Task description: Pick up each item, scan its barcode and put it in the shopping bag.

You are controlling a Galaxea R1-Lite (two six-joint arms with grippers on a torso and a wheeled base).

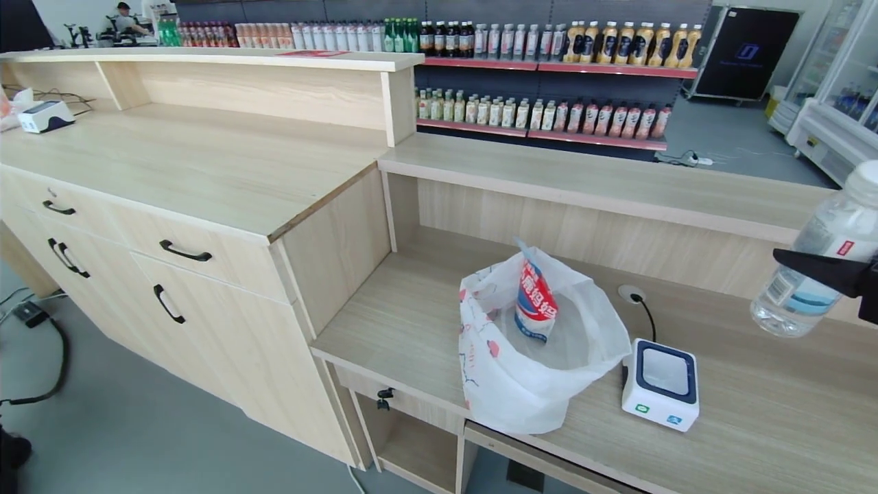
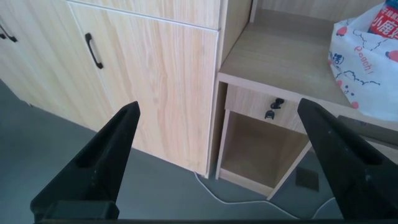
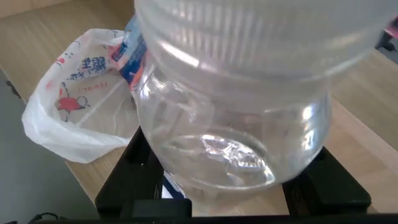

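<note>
My right end effector (image 1: 816,271) pinches the bottle (image 1: 833,226), which is held near upright above the counter (image 1: 768,412). The scanner (image 1: 660,383) lies below and to its left, and the open-mouthed bag (image 1: 480,357) sits just beside that. I judge the right arm has open counter for both moves, while my left end effector (image 2: 217,104) hangs spread over the floor, well apart.

Light-wood worktop (image 1: 754,412) adjoins a taller counter (image 1: 206,171) with black-handled drawers and cabinet doors (image 1: 226,329). Grey floor (image 1: 137,425). Red-edged shelves (image 1: 549,67) of bottled drinks (image 1: 617,42) line the dark rear wall (image 1: 549,86); glass-fronted coolers (image 1: 837,89) stand at right.
</note>
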